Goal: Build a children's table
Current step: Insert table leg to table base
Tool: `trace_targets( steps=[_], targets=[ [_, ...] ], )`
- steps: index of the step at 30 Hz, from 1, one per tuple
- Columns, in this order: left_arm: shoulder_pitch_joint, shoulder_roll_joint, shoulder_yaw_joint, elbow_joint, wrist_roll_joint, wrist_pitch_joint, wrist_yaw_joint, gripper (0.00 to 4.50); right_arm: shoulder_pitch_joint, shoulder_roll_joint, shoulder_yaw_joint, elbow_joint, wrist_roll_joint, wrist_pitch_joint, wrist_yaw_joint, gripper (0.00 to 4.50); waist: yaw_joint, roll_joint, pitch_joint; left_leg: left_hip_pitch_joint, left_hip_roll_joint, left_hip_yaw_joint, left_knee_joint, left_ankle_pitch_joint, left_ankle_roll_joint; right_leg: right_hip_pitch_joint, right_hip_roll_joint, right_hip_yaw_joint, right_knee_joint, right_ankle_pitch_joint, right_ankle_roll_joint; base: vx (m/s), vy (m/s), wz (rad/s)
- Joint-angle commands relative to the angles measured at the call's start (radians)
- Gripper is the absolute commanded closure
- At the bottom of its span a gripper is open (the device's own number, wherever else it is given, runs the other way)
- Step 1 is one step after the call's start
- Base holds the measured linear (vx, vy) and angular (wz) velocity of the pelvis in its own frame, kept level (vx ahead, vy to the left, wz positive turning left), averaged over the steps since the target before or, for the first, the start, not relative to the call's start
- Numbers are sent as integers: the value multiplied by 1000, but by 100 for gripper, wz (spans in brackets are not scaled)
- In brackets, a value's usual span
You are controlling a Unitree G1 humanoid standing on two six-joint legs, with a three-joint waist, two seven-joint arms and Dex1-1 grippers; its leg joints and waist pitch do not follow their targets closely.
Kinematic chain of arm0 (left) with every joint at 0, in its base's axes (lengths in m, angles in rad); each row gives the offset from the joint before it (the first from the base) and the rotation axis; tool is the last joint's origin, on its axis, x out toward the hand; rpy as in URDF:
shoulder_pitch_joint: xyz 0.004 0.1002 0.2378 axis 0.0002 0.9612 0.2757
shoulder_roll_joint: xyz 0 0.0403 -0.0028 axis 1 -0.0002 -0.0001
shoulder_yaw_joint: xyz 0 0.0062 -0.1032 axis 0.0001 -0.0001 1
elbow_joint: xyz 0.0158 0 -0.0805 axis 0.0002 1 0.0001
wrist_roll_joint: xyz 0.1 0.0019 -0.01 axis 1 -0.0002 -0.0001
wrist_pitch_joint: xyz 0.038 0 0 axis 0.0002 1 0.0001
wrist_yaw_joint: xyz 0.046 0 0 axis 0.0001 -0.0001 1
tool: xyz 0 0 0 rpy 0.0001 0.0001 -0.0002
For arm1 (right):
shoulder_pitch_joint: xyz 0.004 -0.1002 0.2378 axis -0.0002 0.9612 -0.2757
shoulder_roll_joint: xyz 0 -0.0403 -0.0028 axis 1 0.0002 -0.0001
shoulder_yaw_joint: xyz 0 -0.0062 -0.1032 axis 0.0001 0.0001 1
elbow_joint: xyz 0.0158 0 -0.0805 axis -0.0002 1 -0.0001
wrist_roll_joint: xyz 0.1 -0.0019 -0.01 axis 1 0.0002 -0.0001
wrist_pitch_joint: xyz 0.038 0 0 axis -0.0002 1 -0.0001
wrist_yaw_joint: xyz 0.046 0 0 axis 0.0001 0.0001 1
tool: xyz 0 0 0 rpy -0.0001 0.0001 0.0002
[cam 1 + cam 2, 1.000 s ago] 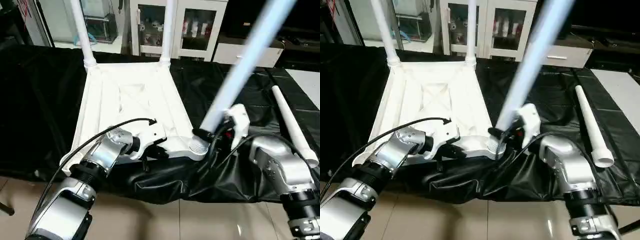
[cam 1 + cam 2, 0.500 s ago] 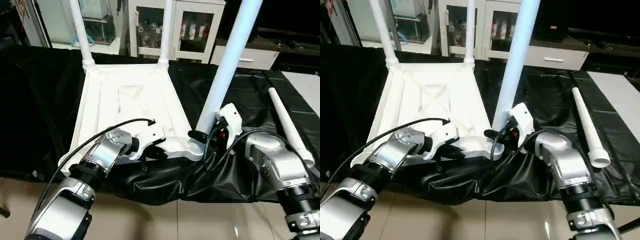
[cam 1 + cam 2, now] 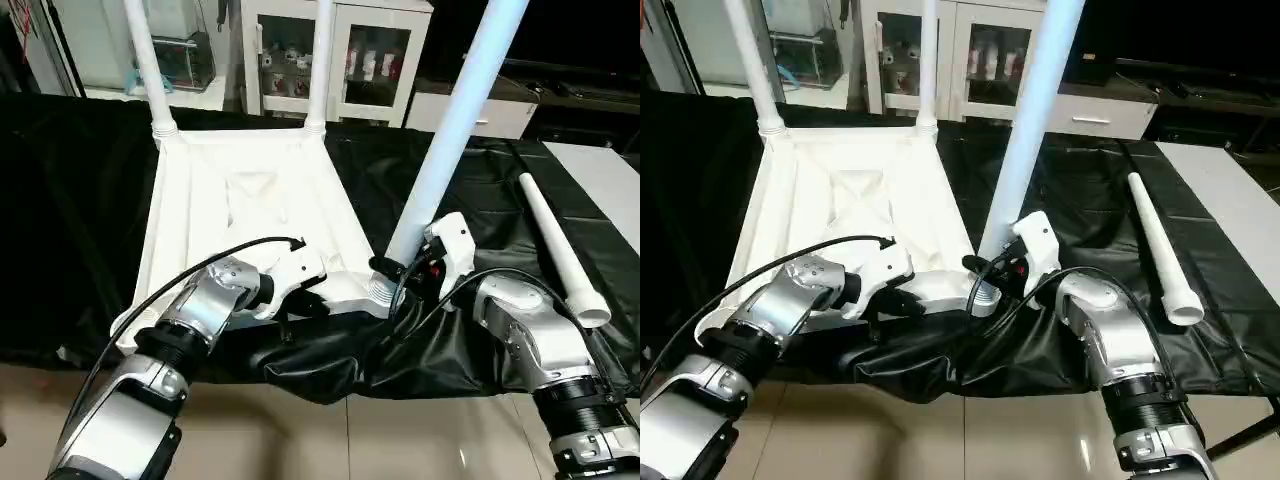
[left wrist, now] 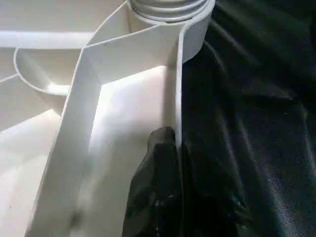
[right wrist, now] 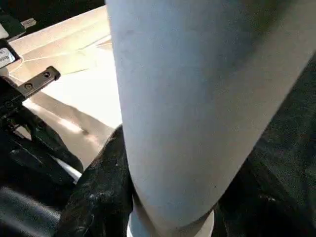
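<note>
The white tabletop [image 3: 250,215] lies upside down on the black cover. Two white legs stand upright in its far corner sockets, one on the left [image 3: 140,60] and one on the right [image 3: 320,60]. A third leg [image 3: 455,120] rises, leaning slightly right, from the near right socket [image 3: 385,290]. My right gripper [image 3: 397,268] is shut on that leg's base, and the leg [image 5: 187,108] sits between its black fingers [image 5: 98,197]. My left gripper [image 3: 315,298] is shut on the tabletop's near rim [image 4: 177,113], a finger [image 4: 158,192] pressed against the wall. A fourth leg [image 3: 560,250] lies loose on the right.
The black cover [image 3: 340,360] bunches and hangs over the work surface's front edge below the tabletop. Glass-fronted cabinets [image 3: 340,60] stand behind. A pale surface [image 3: 600,165] lies at the far right, and tiled floor [image 3: 350,440] is in front.
The leg in my right gripper has swung from a strong rightward lean to nearly upright over the near right socket. The whole picture has shifted with the camera. My left gripper keeps its hold.
</note>
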Motion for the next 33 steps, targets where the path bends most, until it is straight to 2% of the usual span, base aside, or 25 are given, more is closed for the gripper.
trace_targets(
  steps=[1, 3, 5, 6, 8, 9, 10, 11, 12, 13, 14, 15, 17, 19, 20, 21, 22, 24, 26, 28, 30, 31, 32, 33],
  targets=[
    [-22, -6, 82, 7, -48, -23, 59, 450, 64, 2, 21, 177, -80, 49, -77, 266, -5, 3, -17, -10, 65, -34, -103, -428, 15, 19, -83, 42, -93, -661, -48, 0, 0, 0],
    [-31, -13, 97, 26, -49, -5, 98, 450, 45, 15, -3, 210, -83, 30, -134, 266, -10, 2, -17, -8, 63, -35, -101, -434, 13, 16, -83, 39, -96, -683, -43, 0, 0, 0],
    [-57, -56, 146, 86, -60, 39, 237, 450, 1, 54, -62, 284, -78, 9, -273, 266, -21, 3, -15, -7, 61, -35, -98, -448, 8, 12, -82, 33, -101, -709, -37, 0, 0, 0],
    [-67, -78, 166, 109, -67, 59, 299, 450, -22, 76, -93, 323, -74, 2, -348, 266, -25, 2, -18, -5, 58, -38, -94, -453, 3, 13, -81, 25, -104, -719, -30, 0, 0, 0],
    [-77, -118, 189, 133, -79, 77, 373, 450, -54, 111, -130, 379, -68, -12, -445, 266, -34, 4, -20, -14, 60, -39, -96, -423, 12, 24, -84, 19, -105, -672, -43, 0, 0, 0],
    [-77, -118, 189, 133, -79, 77, 373, 450, -54, 111, -130, 379, -68, -12, -445, 266, -36, 7, -19, -15, 61, -40, -97, -425, 14, 26, -85, 17, -104, -661, -46, 0, 0, 0],
    [-107, -181, 222, 169, -98, 106, 483, 450, -107, 163, -156, 453, -61, -36, -557, 266, -39, 2, -18, -15, 61, -38, -98, -432, 19, 24, -85, 17, -107, -655, -48, 0, 0, 0],
    [-107, -181, 222, 169, -98, 106, 483, 450, -107, 163, -156, 453, -61, -36, -557, 266, -45, 6, -16, -8, 57, -39, -95, -453, 15, 17, -83, 11, -110, -675, -49, 0, 0, 0],
    [-125, -209, 238, 190, -105, 112, 542, 450, -132, 185, -166, 485, -59, -49, -611, 266, -46, 3, -17, -7, 56, -36, -93, -450, 18, 18, -83, 11, -114, -677, -45, 0, 0, 0],
    [-148, -240, 256, 215, -115, 112, 604, 450, -160, 209, -174, 522, -55, -63, -651, 266, -47, 4, -20, -7, 55, -36, -92, -442, 19, 17, -84, 15, -110, -666, -51, 0, 0, 0],
    [-168, -270, 276, 236, -127, 102, 663, 450, -183, 229, -181, 550, -51, -73, -686, 266, -43, -2, -23, -14, 57, -33, -95, -398, 28, 21, -83, 22, -102, -603, -73, 0, 0, 0],
    [-191, -301, 292, 260, -136, 91, 718, 450, -209, 247, -180, 583, -54, -91, -721, 266, -42, -7, -24, -15, 57, -30, -94, -385, 32, 20, -83, 25, -99, -587, -80, 0, 0, 0],
    [-227, -353, 318, 299, -152, 64, 799, 450, -253, 274, -183, 644, -60, -124, -777, 266, -34, -6, -27, -16, 58, -24, -94, -341, 42, 20, -85, 34, -89, -527, -108, 0, 0, 0],
    [-242, -376, 323, 312, -155, 55, 821, 450, -274, 286, -189, 673, -59, -133, -797, 266, -23, -10, -36, -25, 61, -18, -92, -224, 57, 31, -85, 44, -65, -371, -159, 0, 0, 0],
    [-258, -403, 335, 321, -160, 53, 841, 450, -302, 301, -210, 716, -53, -143, -819, 266, -19, -13, -36, -28, 60, -11, -88, -165, 79, 31, -84, 49, -52, -287, -190, 61, -9, 0],
    [-263, -412, 328, 320, -150, 53, 839, 450, -318, 307, -217, 739, -53, -150, -829, 266, -17, -14, -36, -32, 59, -10, -87, -143, 88, 35, -84, 50, -46, -260, -201, 61, -9, 0],
    [-265, -413, 322, 320, -143, 52, 836, 450, -325, 309, -218, 749, -55, -155, -833, 266, -11, -15, -35, -21, 57, -2, -83, -141, 104, 26, -80, 53, -45, -251, -213, 79, -24, 1],
    [-260, -410, 310, 321, -128, 53, 828, 450, -334, 309, -224, 763, -55, -161, -837, 266, -6, -17, -38, -23, 53, 0, -80, -124, 123, 34, -83, 55, -41, -258, -212, 74, -35, 1],
    [-256, -405, 305, 330, -120, 55, 824, 450, -341, 309, -237, 774, -49, -167, -839, 266, 1, -19, -40, -21, 55, 2, -77, -64, 152, 33, -80, 56, -31, -196, -227, 27, -17, -1],
    [-258, -398, 300, 341, -116, 48, 810, 450, -348, 305, -247, 789, -46, -175, -835, 266, 2, -21, -40, -22, 56, 4, -76, -59, 164, 33, -79, 57, -29, -203, -231, 0, 0, 0],
    [-261, -394, 299, 348, -116, 43, 804, 450, -353, 303, -251, 800, -47, -180, -832, 266, 5, -19, -35, -20, 57, 5, -79, -101, 153, 30, -78, 57, -39, -276, -219, 0, 0, 0],
    [-267, -391, 297, 357, -117, 37, 801, 450, -360, 299, -253, 811, -49, -183, -826, 266, 5, -12, -33, -17, 59, 4, -82, -131, 132, 27, -76, 57, -44, -315, -207, 0, 0, 0],
    [-271, -387, 294, 363, -118, 34, 797, 450, -367, 296, -255, 821, -51, -182, -814, 266, 4, -14, -34, -16, 61, 3, -84, -151, 113, 27, -74, 58, -44, -328, -198, 0, 0, 0],
    [-272, -385, 292, 364, -118, 33, 795, 450, -370, 295, -256, 826, -52, -180, -809, 266, 5, -13, -35, -16, 61, 3, -84, -153, 106, 27, -74, 59, -42, -320, -199, 0, 0, 0]
  ],
)
